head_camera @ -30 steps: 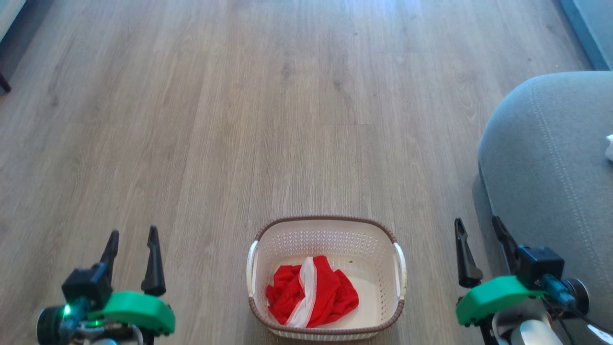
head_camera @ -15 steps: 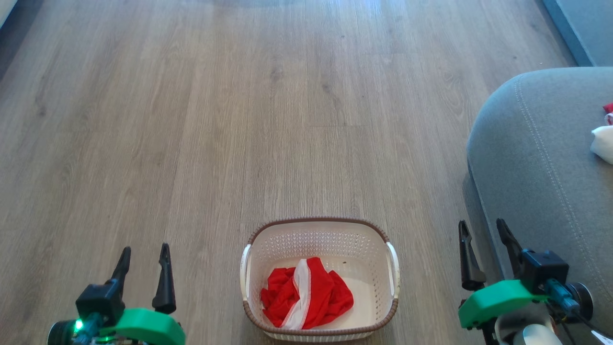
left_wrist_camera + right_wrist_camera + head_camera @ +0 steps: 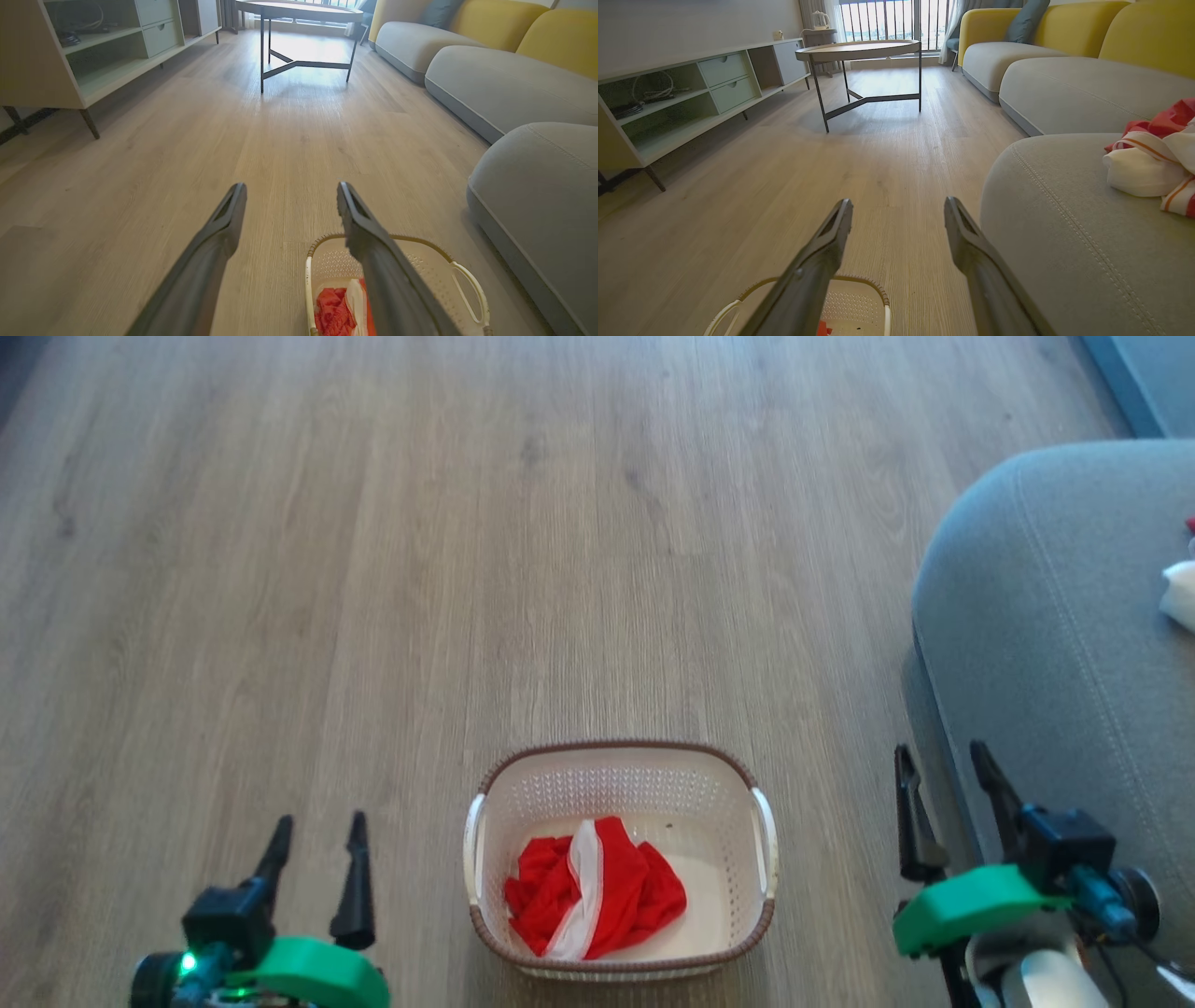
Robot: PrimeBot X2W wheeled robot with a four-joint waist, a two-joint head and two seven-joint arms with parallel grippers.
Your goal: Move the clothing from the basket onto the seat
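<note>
At the lower left of the head view the left pincer [image 3: 320,821] hangs over the wooden floor [image 3: 373,569], its two dark fingers spread and holding nothing; at the lower right the right pincer [image 3: 939,751] is spread and empty as well, close by the rounded corner of the seat [image 3: 1055,616].

Between them, at the bottom centre, the basket [image 3: 616,775] stands on the floor, apart from both pincers; inside it, toward its left half, lies the clothing [image 3: 597,891] — a crumpled red heap with a white band running across it; the rest of the basket's pale bottom is bare.

Up the right side of the frame runs the grey seat with its stitched seam; on it, at the right edge of the right wrist view, rests a second bundle [image 3: 1148,163] of red and white fabric — well apart from the basket.

Farther off, a low shelf unit [image 3: 691,88] lines the upper left, and a sofa [image 3: 1064,84] with grey cushions and yellow backs fills the upper right.
</note>
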